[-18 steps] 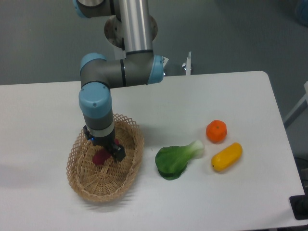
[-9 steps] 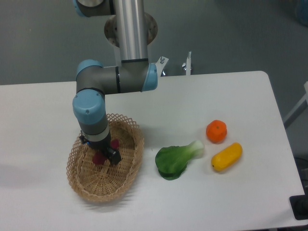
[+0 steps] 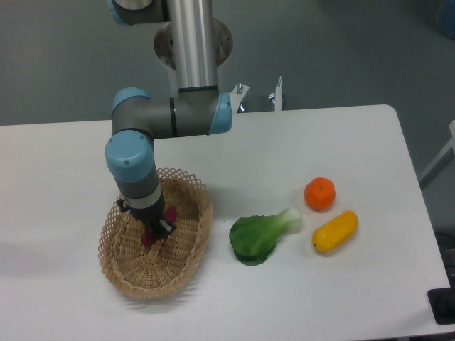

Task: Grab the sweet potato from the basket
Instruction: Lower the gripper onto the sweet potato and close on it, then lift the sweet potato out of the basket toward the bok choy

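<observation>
The tan wicker basket (image 3: pixel 181 266) sits on the white table at the left. The reddish-purple sweet potato (image 3: pixel 151 235) lies inside it, mostly hidden by my gripper; only its ends show, one by the wrist (image 3: pixel 171 213). My gripper (image 3: pixel 155 229) reaches down into the basket and its fingers stand around the sweet potato. The arm hides the fingertips, so I cannot tell how tightly they are closed on it.
A green leafy vegetable (image 3: pixel 259 235) lies to the right of the basket. A round orange fruit (image 3: pixel 320 193) and a yellow oblong vegetable (image 3: pixel 335 231) lie further right. The arm's base stands at the back, above the basket.
My gripper has lowered into the basket over the sweet potato. Less of the sweet potato shows now than a second ago.
</observation>
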You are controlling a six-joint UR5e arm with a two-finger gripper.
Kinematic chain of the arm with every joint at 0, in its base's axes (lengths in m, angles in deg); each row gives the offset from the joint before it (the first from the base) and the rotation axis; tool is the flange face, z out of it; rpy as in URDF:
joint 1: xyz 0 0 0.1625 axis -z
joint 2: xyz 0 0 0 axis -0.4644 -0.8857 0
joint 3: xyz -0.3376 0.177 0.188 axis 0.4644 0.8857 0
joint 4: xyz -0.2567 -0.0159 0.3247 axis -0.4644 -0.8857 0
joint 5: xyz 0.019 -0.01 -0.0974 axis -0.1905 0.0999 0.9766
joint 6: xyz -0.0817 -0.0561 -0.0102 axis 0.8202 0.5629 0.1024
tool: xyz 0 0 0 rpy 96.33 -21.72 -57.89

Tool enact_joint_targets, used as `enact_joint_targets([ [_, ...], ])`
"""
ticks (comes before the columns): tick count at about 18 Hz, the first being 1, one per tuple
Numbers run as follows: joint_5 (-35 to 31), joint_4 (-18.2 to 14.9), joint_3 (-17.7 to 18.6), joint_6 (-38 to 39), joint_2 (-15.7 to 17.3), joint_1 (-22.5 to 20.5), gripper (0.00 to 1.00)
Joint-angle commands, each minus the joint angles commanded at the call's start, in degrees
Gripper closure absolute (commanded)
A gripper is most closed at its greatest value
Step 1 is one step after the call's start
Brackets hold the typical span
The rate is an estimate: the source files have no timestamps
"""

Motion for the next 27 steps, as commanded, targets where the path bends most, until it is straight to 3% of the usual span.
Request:
enact_joint_targets([
  [9, 0.09, -0.26, -0.88, -2.90, 3.07, -1.23, 0.89],
  [17, 0.26, -1.32, -9.57, -5.53, 4.04, -10.62, 0.89],
  [20, 0.53, -1.93, -9.93, -10.09, 5.79, -15.63, 0.89],
  [27, 2.90, -8.17, -12.13, -21.78, 7.82, -25.92, 0.89],
])
